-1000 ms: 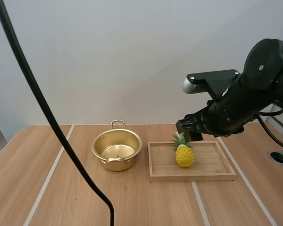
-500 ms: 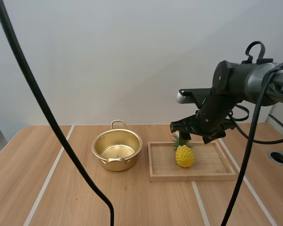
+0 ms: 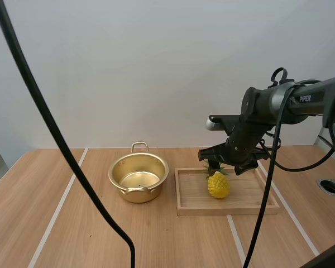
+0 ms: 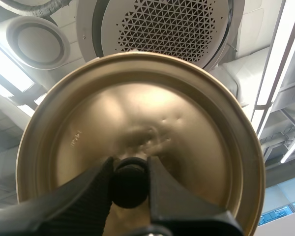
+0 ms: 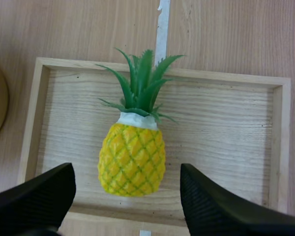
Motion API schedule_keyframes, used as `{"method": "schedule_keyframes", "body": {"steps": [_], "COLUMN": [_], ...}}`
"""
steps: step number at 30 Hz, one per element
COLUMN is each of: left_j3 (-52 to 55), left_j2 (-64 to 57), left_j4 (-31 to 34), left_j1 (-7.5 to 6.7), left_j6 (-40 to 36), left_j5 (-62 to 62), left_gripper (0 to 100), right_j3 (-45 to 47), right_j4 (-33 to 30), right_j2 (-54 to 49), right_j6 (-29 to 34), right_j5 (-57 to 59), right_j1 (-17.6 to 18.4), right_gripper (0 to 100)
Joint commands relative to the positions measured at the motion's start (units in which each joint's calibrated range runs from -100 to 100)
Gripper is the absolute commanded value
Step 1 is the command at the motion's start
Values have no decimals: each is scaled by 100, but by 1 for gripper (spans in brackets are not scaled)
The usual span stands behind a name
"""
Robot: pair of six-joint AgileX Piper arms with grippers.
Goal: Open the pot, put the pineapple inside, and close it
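Lower wide-open right gripper [image 5: 125, 177] over yellow plastic pineapple [image 5: 132, 160] lying in middle of shallow wooden tray [image 5: 221, 128]; close on body, below green leaves [image 5: 142, 83], with left gripper [image 4: 130, 182] pinching black knob [image 4: 130, 187] of golden round lid [image 4: 187, 128].

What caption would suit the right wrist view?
Open right gripper hovers over a green-leafed yellow pineapple lying in a wooden tray.

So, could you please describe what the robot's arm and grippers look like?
The right arm is black at the joints, with a grey link bearing white PiPER lettering. Both the right gripper and left gripper have two matte black, wedge-shaped fingers.
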Motion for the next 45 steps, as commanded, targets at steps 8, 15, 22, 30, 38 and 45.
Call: {"method": "schedule_keyframes", "body": {"steps": [8, 15, 22, 30, 38, 45], "left_j3": [-25, -25, -25, -25, -25, -25], "left_j2": [4, 4, 4, 4, 4, 4], "left_j4": [42, 42, 42, 42, 42, 42], "left_j1": [-14, -14, -14, -14, -14, -14], "left_j6": [-60, -60, -60, -60, -60, -60], "left_j5": [-180, -180, -180, -180, -180, -180], "left_gripper": [0, 0, 0, 0, 0, 0], "right_j3": [-35, -35, -35, -35, -35, -35], "right_j4": [80, 165, 186, 289, 289, 301], "right_j2": [506, 824, 1106, 1442, 1486, 1595], "right_j6": [11, -29, -47, -152, -151, -151], "right_j5": [-494, -743, -911, -1049, -1214, -1219], "right_j1": [-18, -18, -18, -18, -18, -18], "right_gripper": [100, 100, 100, 100, 100, 100]}}
